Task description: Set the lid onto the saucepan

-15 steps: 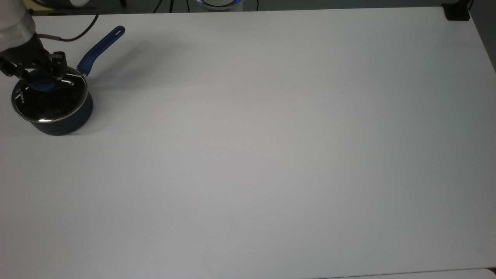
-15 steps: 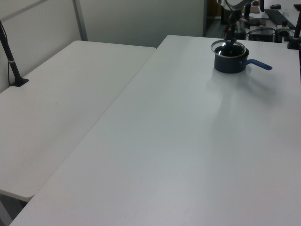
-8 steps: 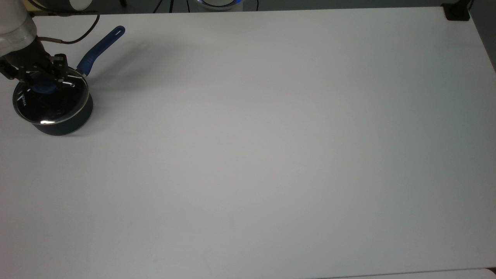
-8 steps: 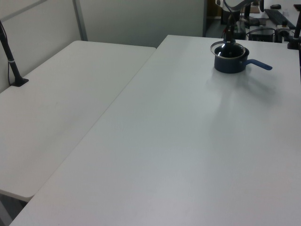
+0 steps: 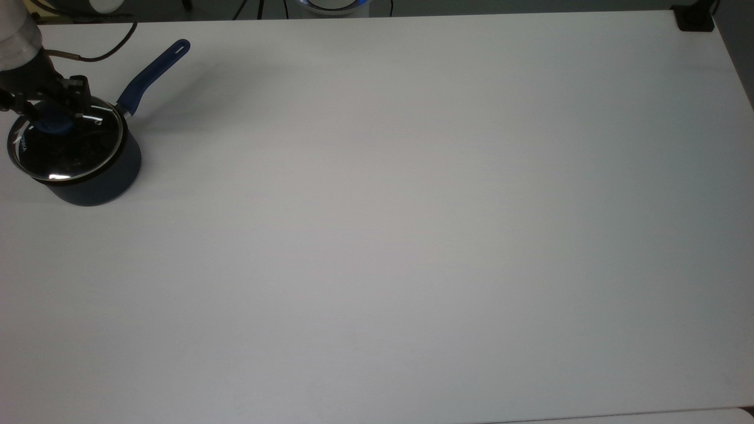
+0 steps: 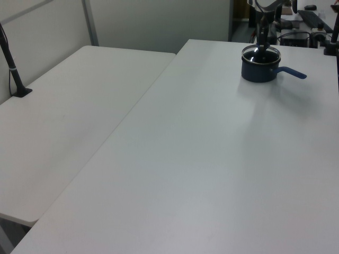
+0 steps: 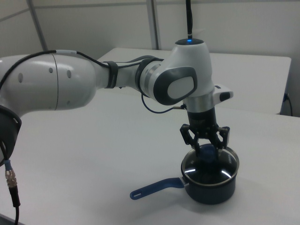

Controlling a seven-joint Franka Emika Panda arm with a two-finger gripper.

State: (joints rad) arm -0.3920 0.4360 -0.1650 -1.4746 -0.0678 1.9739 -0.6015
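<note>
The dark navy saucepan (image 5: pixel 103 176) stands at the far left of the top view, its long blue handle (image 5: pixel 154 66) pointing up and to the right. The glass lid (image 5: pixel 70 154) lies tilted on its rim. My gripper (image 5: pixel 50 118) comes down from above, shut on the lid's blue knob (image 5: pixel 50 125). The right view shows the lid (image 7: pixel 213 172) tilted on the saucepan (image 7: pixel 211 193), with my gripper (image 7: pixel 206 150) straddling the knob and the handle (image 7: pixel 154 188) pointing to the right view's left. In the left view the saucepan (image 6: pixel 259 74) sits at the far right.
The white table (image 5: pixel 412 235) stretches far to the top view's right of the pan. A dark cable (image 5: pixel 100 54) loops behind the pan. A black block (image 5: pixel 695 19) sits at the far right corner. In the left view a second table (image 6: pixel 63 121) adjoins, with a black post (image 6: pixel 13 69).
The lid, held slightly raised and tilted over the pan, has come down and shifted to the top view's left with my gripper. It now sits tilted on the rim.
</note>
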